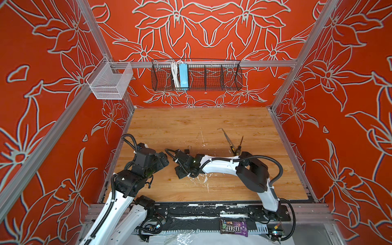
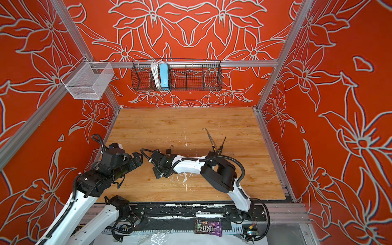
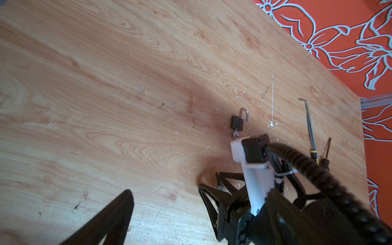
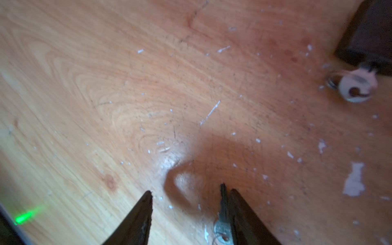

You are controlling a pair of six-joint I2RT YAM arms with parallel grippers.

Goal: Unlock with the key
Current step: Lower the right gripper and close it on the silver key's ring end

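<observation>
right end effector spread, key against one finger; padlock near.

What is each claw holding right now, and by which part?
Nothing is clamped. The left claw and right claw stand open; a small silver key lies against one right finger, ungripped.

left arm: white shells, black joint housings, black ribbed conduit, white zip ties | right arm: same white and black, conduit looping outside the elbow | right gripper fingers: black, thin, tapering to points | wrist camera mount: white bracket, black box, small screws
</observation>
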